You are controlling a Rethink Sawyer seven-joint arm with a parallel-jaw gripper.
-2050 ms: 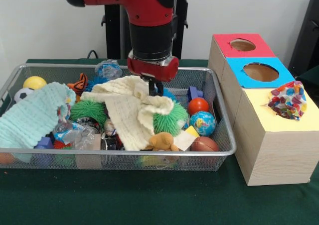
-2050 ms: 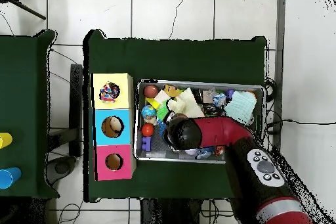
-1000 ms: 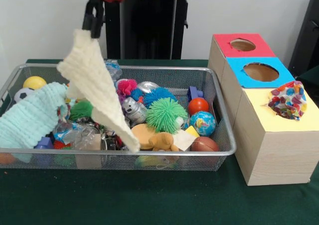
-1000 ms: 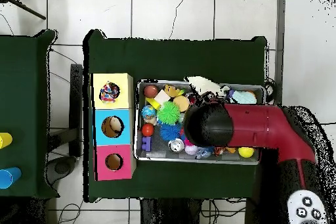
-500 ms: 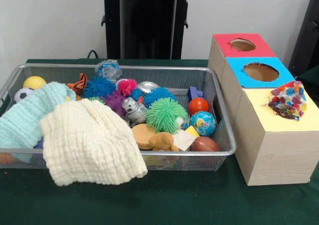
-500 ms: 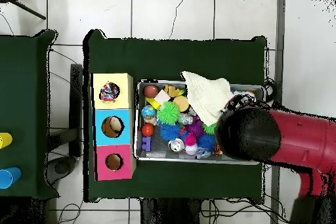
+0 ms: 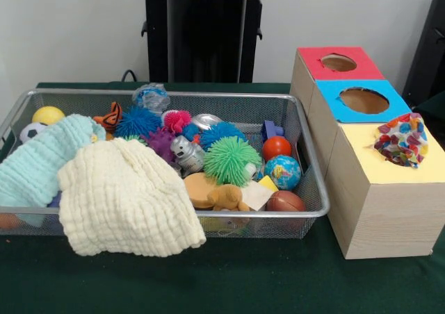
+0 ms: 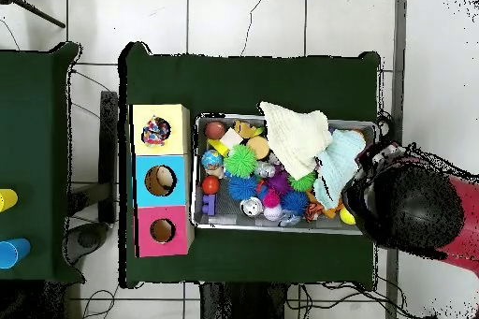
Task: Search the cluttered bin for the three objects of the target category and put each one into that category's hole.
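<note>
Cream cloth now over bin rim

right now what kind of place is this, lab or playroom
Most likely a robot lab, set up for a sorting test: a wire bin of toys and cloths on a green-covered table, wooden boxes with colour-coded holes, and a robot arm at the bin's end.

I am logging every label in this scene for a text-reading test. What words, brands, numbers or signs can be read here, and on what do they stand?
None can be read.
The three boxes show only plain red, blue and yellow tops.
The globe ball bears a map print, no legible lettering.
The crushed cans may carry print, too small to read.
The overhead view shows no text either.
</note>
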